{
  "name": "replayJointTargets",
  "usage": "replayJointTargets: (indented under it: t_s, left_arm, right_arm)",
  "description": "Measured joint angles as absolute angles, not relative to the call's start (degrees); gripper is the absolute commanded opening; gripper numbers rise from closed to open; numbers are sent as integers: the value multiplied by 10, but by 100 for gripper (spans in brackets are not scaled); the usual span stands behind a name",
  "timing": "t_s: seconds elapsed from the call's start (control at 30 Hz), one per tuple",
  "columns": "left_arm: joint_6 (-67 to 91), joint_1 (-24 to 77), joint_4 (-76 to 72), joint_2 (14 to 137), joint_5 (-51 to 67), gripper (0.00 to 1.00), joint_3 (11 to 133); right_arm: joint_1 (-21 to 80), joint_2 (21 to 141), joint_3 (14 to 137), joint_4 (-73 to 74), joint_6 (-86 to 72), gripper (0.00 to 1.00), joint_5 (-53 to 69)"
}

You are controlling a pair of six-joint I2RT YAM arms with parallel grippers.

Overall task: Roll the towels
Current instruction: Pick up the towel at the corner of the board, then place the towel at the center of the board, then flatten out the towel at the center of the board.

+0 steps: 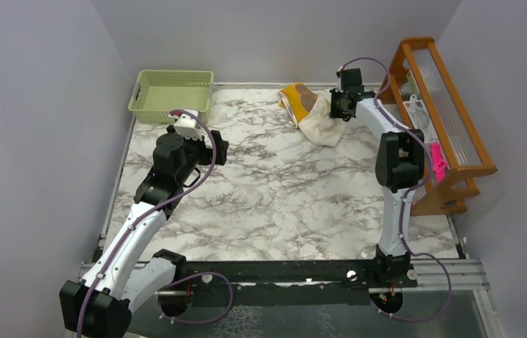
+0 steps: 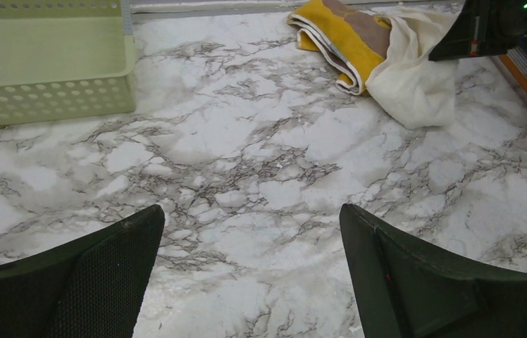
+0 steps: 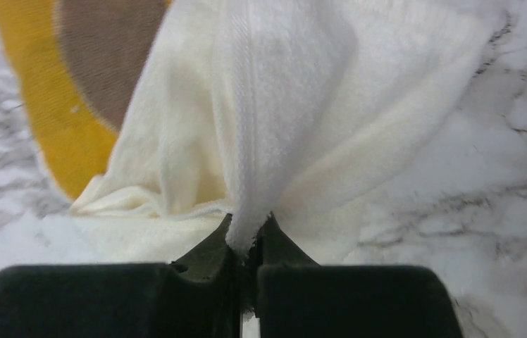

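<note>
Two towels lie in a heap at the back of the marble table. The cream-white towel (image 1: 325,125) (image 2: 416,81) (image 3: 296,105) drapes partly over the folded mustard-yellow towel (image 1: 296,97) (image 2: 342,39) (image 3: 49,91) with its brown patch. My right gripper (image 1: 337,107) (image 3: 248,236) is at the heap, shut on a hemmed edge of the cream-white towel, which rises in a pinched ridge from its jaws. My left gripper (image 1: 216,150) (image 2: 252,239) hangs over bare marble left of centre, well short of the towels, open, with nothing between its fingers.
A pale green plastic basket (image 1: 170,95) (image 2: 42,67) stands at the back left corner. An orange wooden rack (image 1: 444,113) with a pink item runs along the right edge, close beside my right arm. Walls close in on the left, back and right.
</note>
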State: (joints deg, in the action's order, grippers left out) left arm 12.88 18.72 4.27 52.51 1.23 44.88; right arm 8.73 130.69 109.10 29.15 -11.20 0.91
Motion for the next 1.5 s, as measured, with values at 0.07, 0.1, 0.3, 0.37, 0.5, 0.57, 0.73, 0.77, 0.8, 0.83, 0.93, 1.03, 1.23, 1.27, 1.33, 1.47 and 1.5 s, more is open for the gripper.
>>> replayJointTargets:
  t_s: [0.07, 0.1, 0.3, 0.37, 0.5, 0.57, 0.73, 0.77, 0.8, 0.83, 0.93, 1.03, 1.23, 1.27, 1.33, 1.47, 1.5]
  left_arm:
    - [126, 187, 46, 525, 13, 99, 449]
    - [125, 187, 47, 525, 13, 99, 449]
    - [120, 187, 48, 525, 12, 99, 449]
    - [117, 187, 48, 525, 10, 99, 449]
    - [110, 187, 54, 520, 4, 99, 449]
    - [105, 187, 59, 513, 1, 99, 449]
    - [105, 187, 67, 491, -3, 99, 448]
    - [109, 187, 66, 488, -3, 99, 446]
    - [113, 187, 66, 487, -1, 99, 444]
    - [120, 187, 66, 488, 3, 99, 441]
    - [139, 194, 66, 502, 13, 99, 433]
    - [161, 227, 64, 536, 16, 99, 427]
    - [205, 319, 32, 622, 15, 99, 406]
    - [211, 342, 24, 641, 12, 99, 406]
    - [216, 384, 3, 680, 4, 99, 406]
    - [222, 432, -16, 745, -1, 99, 408]
    - [223, 434, -19, 753, -3, 99, 408]
  right_arm:
    - [101, 1248, 1053, 292, -106, 1, -3]
    - [110, 1216, 1038, 293, -103, 1, -7]
    - [222, 975, 938, 239, -91, 4, -29]
    - [282, 898, 882, 199, -91, 10, -32]
    - [357, 765, 704, 113, -107, 17, -27]
    - [342, 708, 599, 82, -119, 28, -62]
    - [233, 648, 449, 69, -185, 49, -113]
    - [211, 646, 437, 70, -201, 49, -121]
    - [198, 646, 431, 70, -215, 49, -124]
    - [192, 648, 428, 72, -225, 49, -125]
    - [191, 666, 430, 71, -237, 49, -112]
    - [193, 706, 438, 70, -237, 49, -88]
    - [197, 780, 448, 75, -237, 44, -66]
    - [198, 790, 448, 76, -237, 43, -61]
    - [198, 802, 448, 76, -237, 38, -50]
    - [198, 816, 448, 71, -237, 22, -19]
    - [198, 821, 448, 69, -238, 15, -9]
